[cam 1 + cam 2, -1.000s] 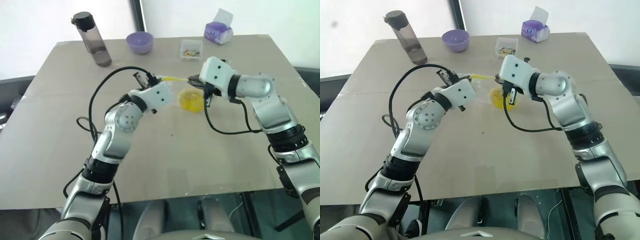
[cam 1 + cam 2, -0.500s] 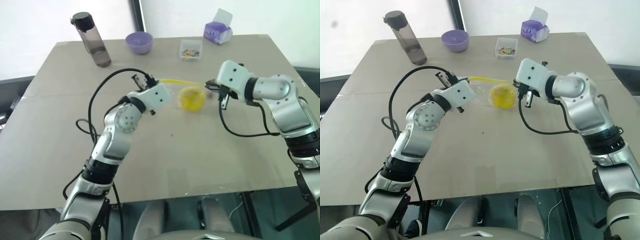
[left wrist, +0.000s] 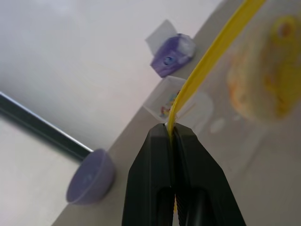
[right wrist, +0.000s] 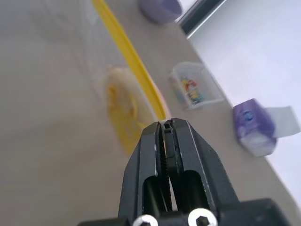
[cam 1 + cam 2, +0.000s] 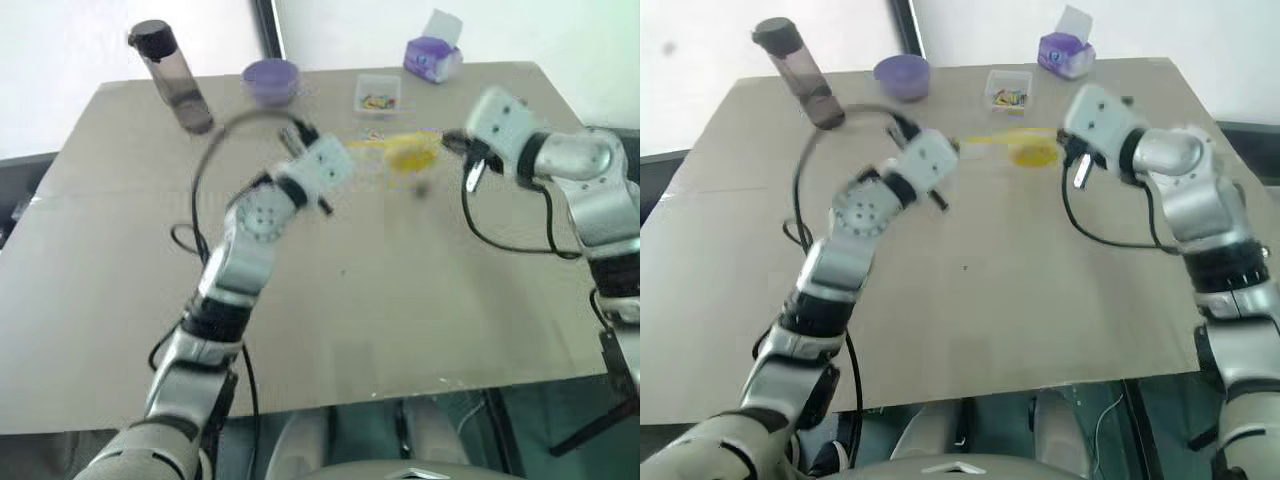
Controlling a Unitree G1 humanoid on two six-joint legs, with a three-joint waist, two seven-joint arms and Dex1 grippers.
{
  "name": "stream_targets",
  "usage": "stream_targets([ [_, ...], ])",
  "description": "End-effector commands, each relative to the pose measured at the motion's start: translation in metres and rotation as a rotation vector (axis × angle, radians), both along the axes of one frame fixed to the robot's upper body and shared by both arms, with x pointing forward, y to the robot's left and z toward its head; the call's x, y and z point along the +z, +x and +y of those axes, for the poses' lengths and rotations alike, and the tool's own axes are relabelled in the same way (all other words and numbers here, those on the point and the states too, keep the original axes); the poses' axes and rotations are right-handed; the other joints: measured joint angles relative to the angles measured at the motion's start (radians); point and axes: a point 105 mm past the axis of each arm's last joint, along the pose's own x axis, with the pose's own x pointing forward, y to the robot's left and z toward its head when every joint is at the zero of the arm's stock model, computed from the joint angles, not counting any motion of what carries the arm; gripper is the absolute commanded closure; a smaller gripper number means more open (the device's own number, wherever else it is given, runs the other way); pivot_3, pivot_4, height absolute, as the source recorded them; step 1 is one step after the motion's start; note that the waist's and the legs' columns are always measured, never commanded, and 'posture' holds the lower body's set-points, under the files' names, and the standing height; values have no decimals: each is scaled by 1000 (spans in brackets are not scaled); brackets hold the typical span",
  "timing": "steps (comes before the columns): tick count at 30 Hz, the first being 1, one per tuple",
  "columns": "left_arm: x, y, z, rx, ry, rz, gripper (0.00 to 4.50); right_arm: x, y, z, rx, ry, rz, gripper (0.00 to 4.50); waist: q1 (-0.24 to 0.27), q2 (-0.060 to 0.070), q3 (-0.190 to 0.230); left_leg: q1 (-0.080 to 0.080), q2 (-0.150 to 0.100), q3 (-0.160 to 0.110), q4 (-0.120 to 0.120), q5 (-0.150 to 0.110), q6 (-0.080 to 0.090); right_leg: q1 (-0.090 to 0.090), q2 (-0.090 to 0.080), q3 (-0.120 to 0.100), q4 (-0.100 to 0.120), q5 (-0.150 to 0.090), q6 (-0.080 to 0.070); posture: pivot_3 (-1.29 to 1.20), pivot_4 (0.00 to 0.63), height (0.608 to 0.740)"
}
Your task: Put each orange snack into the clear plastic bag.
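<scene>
Bag [image 5: 992, 150] hangs stretched between the two grippers above the table [image 5: 970, 300], its yellow seal strip [image 3: 214, 52] pulled taut from one to the other. The left gripper [image 3: 172, 133] has its black fingers pressed together on one end of that strip, and the right gripper [image 4: 167, 126] pinches the other end in the same way, so the clear film sags below the line between them. The orange snack [image 5: 1033, 153] sits inside the bag, just beside the right gripper and a little below the strip; in the head views it is too blurred to show its surface. Beyond both grippers, toward the far edge of the table, stand a small clear box [image 5: 1008, 90] of coloured bits, a purple bowl [image 5: 902, 76], a purple tissue pack [image 5: 1068, 54] and a dark bottle [image 5: 795, 72], all well apart from the bag.
</scene>
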Motion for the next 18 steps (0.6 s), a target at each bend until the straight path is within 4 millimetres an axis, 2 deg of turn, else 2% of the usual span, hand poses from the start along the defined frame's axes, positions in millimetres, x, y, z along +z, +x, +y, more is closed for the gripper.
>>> stream_targets([
  [1,-17,-33,2,-47,12,110,4500,-17,-25,-5,2,28,96,4458,-5,0,1,0,1,0,0,0,0,0,0,0,1,0,0,0,150,740],
  [4,-46,-54,5,-51,21,245,4500,-44,-32,-12,-39,47,159,4458,-4,0,1,-1,0,0,1,0,0,-4,0,2,3,0,0,0,150,740],
  [7,-54,-62,4,-31,-61,309,3491,-72,-39,-20,-72,68,213,3484,14,0,2,10,0,0,4,-3,5,5,0,3,10,0,0,0,150,740],
  [8,-54,-63,2,-30,-105,324,3057,-79,-41,-24,-89,74,231,3026,23,-1,2,16,0,0,3,-3,5,11,0,3,11,0,0,0,150,740],
  [9,-55,-64,2,-26,-133,335,2436,-84,-44,-26,-94,110,262,2536,25,-1,3,28,0,0,3,-3,6,23,1,1,10,0,0,0,150,740],
  [10,-55,-65,2,-26,-167,342,2192,-87,-46,-29,-107,156,288,2536,27,-1,3,30,0,-1,3,-3,6,26,1,1,9,0,0,0,150,740],
  [13,-56,-70,7,-23,-327,390,2192,-92,-53,-42,-124,316,312,2536,26,-1,3,37,0,-2,2,-4,6,35,1,0,6,0,1,0,150,740],
  [18,-54,-78,42,37,-559,409,2192,-107,-81,-73,-136,553,417,2536,27,-1,3,36,2,-3,0,-4,6,35,2,0,0,0,0,0,150,740],
])
